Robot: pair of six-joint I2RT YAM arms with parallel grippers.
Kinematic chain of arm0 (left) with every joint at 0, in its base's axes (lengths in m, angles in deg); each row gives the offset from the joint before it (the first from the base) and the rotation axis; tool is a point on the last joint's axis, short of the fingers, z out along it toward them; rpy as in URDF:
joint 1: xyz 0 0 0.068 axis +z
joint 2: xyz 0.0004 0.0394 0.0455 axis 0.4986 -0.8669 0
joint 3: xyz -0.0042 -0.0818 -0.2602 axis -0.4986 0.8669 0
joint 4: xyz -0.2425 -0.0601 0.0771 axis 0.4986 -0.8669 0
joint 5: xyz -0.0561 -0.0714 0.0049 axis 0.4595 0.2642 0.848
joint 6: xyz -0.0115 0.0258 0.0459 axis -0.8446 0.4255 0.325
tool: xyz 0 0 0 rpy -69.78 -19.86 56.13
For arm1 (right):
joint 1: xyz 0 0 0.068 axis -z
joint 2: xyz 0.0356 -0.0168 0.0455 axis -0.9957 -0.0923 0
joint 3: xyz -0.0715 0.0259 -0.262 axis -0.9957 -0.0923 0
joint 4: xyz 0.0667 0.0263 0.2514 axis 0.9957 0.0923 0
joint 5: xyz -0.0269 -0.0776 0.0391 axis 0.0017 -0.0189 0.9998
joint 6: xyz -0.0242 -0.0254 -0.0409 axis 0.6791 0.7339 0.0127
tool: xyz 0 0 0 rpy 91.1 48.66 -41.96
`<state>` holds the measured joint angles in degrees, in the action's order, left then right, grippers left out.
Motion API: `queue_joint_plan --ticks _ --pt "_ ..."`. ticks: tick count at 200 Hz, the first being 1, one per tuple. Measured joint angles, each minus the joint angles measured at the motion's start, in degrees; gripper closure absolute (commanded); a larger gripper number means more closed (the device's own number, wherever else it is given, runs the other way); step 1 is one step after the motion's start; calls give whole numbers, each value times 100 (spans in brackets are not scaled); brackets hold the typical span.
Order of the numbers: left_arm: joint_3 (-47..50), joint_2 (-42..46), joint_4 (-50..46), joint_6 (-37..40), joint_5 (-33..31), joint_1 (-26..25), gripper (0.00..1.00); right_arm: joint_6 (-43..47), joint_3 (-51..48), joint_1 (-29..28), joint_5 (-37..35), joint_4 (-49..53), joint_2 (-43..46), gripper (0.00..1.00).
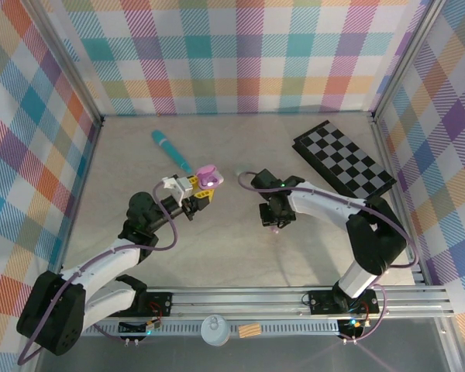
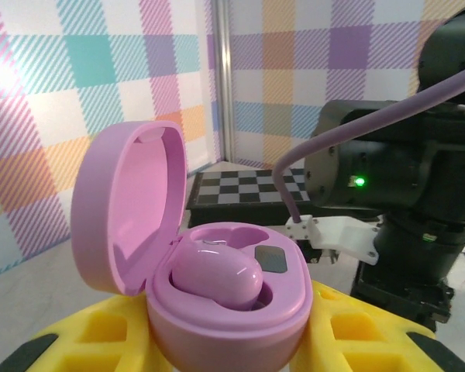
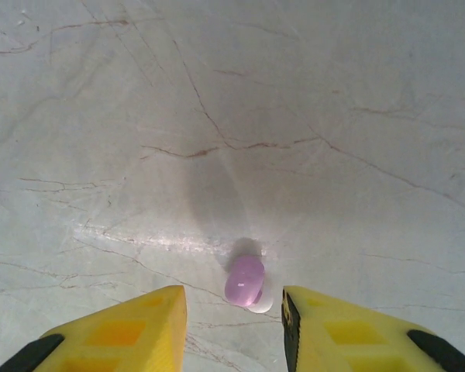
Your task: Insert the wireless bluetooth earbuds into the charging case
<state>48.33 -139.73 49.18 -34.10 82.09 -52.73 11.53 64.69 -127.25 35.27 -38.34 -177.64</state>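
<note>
My left gripper (image 1: 196,191) is shut on a purple pebble-shaped charging case (image 1: 210,177), held off the table with its lid open. In the left wrist view the case (image 2: 232,310) sits between the yellow fingers (image 2: 356,329), and one purple earbud (image 2: 217,275) lies in its near well; the other well looks empty. My right gripper (image 1: 274,219) points down at the table, open. A second purple earbud (image 3: 245,280) lies on the marble surface between its yellow fingers (image 3: 139,329), nearer the right one and touching neither.
A teal pen-like stick (image 1: 171,150) lies at the back left. A black-and-white checkerboard (image 1: 343,157) sits at the back right. Plaid walls close off three sides. The right arm's wrist (image 2: 403,178) is well apart from the held case.
</note>
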Motion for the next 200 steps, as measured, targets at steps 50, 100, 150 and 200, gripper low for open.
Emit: queue_joint_plan --ticks 50,100,150,200 --pt "173 -251 684 -457 2 551 68 107 439 -501 -811 514 -715 64" --pt "175 -315 1058 -684 61 691 68 151 824 -828 -1414 916 -1182 69" --pt "177 -17 813 -619 66 693 68 149 859 -935 -1576 1123 -1453 71" --pt "177 131 671 -577 107 697 68 149 861 -1016 -1637 1178 -1657 75"
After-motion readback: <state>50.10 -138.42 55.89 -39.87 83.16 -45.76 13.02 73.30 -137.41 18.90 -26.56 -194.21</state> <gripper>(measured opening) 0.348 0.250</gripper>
